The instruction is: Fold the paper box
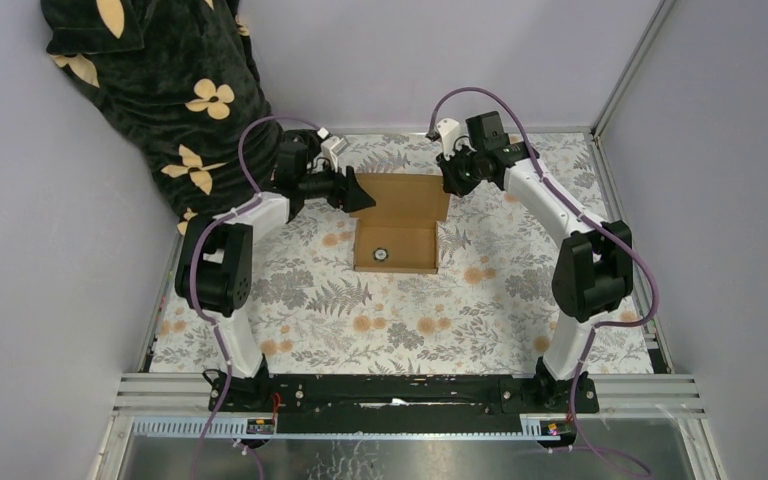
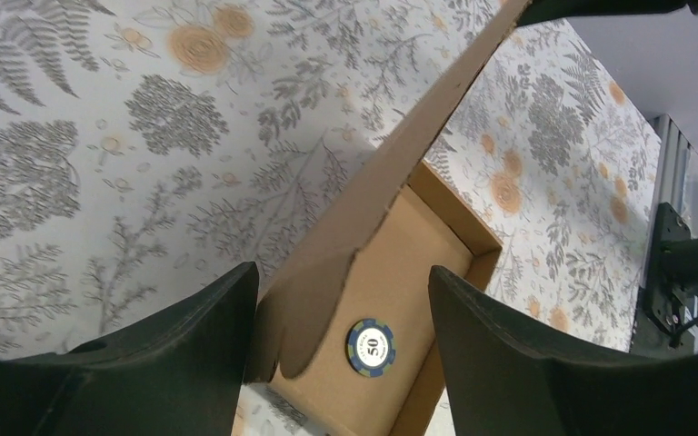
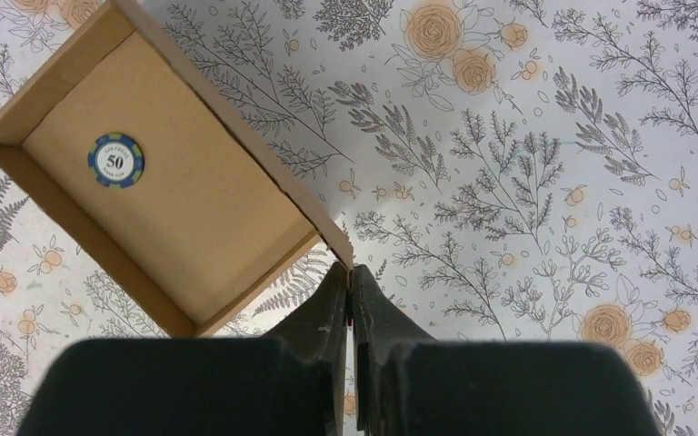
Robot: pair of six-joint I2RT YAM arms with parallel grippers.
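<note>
The paper box (image 1: 410, 236) is a shallow brown cardboard tray in the middle of the table, with its lid flap (image 1: 400, 195) raised at the far side. A blue "50" poker chip (image 1: 381, 253) lies inside the tray. My left gripper (image 1: 360, 195) is at the lid's left end. In the left wrist view it (image 2: 341, 354) is open, and the lid's edge (image 2: 400, 163) runs between the fingers, close to the left one. My right gripper (image 1: 450, 180) is at the lid's right end. In the right wrist view it (image 3: 350, 272) is shut on the lid's corner, beside the tray (image 3: 191, 209).
A dark cloth with yellow flowers (image 1: 160, 80) hangs at the far left corner. The floral tablecloth (image 1: 360, 320) covers the table. Grey walls and a metal frame rail (image 1: 620, 80) close in the sides.
</note>
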